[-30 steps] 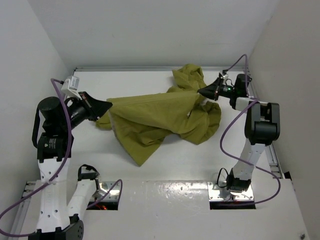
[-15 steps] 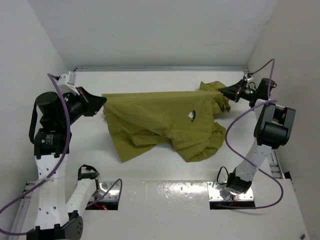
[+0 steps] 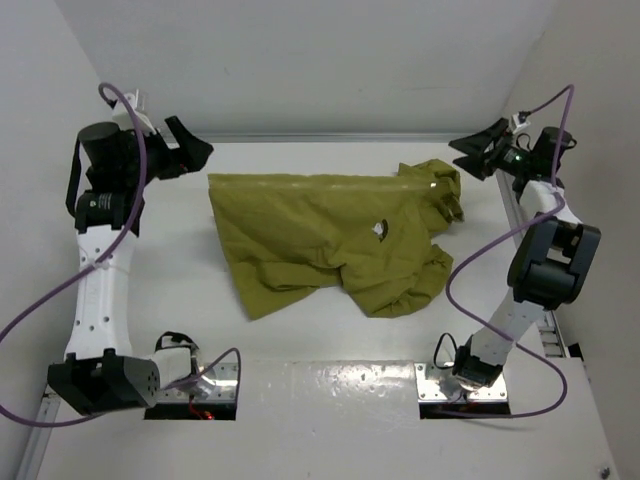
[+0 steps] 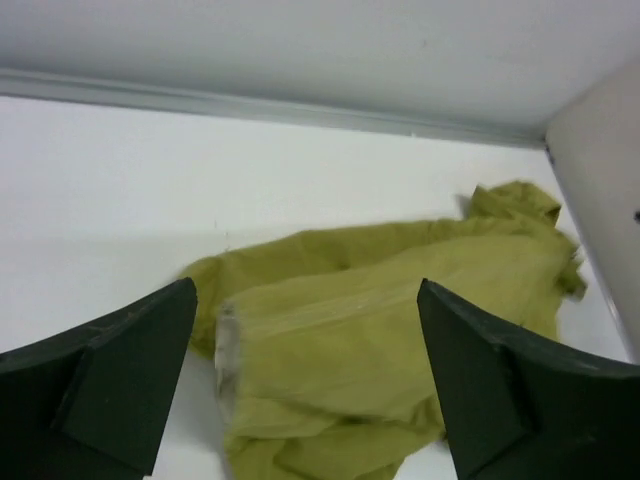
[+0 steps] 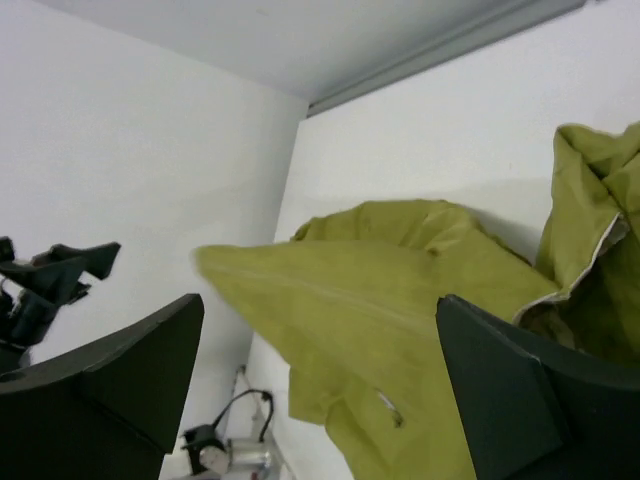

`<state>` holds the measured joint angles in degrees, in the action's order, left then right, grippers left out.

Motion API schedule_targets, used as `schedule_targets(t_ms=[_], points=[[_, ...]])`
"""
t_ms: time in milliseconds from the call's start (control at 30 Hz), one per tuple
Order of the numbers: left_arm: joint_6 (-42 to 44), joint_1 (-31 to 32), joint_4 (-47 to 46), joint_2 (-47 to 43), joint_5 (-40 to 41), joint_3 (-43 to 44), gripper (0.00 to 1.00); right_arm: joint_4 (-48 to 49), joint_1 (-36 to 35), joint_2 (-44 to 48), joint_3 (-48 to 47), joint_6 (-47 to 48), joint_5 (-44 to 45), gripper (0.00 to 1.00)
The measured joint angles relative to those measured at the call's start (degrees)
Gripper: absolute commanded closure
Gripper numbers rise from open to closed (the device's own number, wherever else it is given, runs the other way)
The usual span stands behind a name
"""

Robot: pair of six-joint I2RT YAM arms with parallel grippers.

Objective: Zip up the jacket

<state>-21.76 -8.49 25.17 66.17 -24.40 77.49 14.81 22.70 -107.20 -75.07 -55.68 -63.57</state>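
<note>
Wide open, the left hand (image 3: 190,150) holds nothing. It hangs in the air by the far left corner of the tabletop (image 3: 180,290), close to the left wall (image 3: 40,100). The right hand (image 3: 478,150) is wide open too and holds nothing. It hangs by the far right corner, close to the right wall (image 3: 600,100). Both hands are apart from the jacket (image 3: 320,235).

The jacket is spread out, its far edge still dropping to the tabletop between the two hands, a bit more toward the right side. Its far edge runs almost straight from left to right. A thin bare strip sits between it and the far edge of the tabletop. The right end is bunched up in folds near the right edge, close under the right hand. A small white mark (image 3: 378,228) shows on the front. The near part is wrinkled, and one flap points toward the near left corner. There is bare room on the left side and along the near edge.
</note>
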Motion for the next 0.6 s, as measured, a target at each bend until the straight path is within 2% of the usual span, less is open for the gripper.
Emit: schedule_targets(t_ms=[133, 233, 333, 433, 500, 600], points=[[3.08, -0.33, 3.08, 3.21, 1.97, 7.56, 0.00, -8.46, 1.60, 6.34, -0.44, 7.91, 0.11, 0.00], [7.56, 0.04, 8.09, 5.51, 3.30, 13.57, 0.00, -26.01, 2.34, 12.37, -1.77, 23.69, 2.99, 0.00], [11.65, 0.55, 13.75, 8.41, 4.15, 16.39, 0.00, -43.01, 1.03, 18.91, -2.56, 40.72, 10.88, 0.00], [14.97, 1.03, 18.78, 11.23, 4.74, 14.01, 0.00, -52.54, -0.46, 28.00, 2.16, 53.24, 17.68, 0.00], [16.85, 1.46, 20.44, 11.93, 5.38, 7.39, 0.00, -56.68, 0.09, 35.12, 8.00, 59.43, 20.90, 0.00], [18.75, 2.19, 23.10, 12.13, 6.80, -0.70, 0.00, -60.63, 1.99, 40.09, 13.73, 64.17, 23.06, 0.00]])
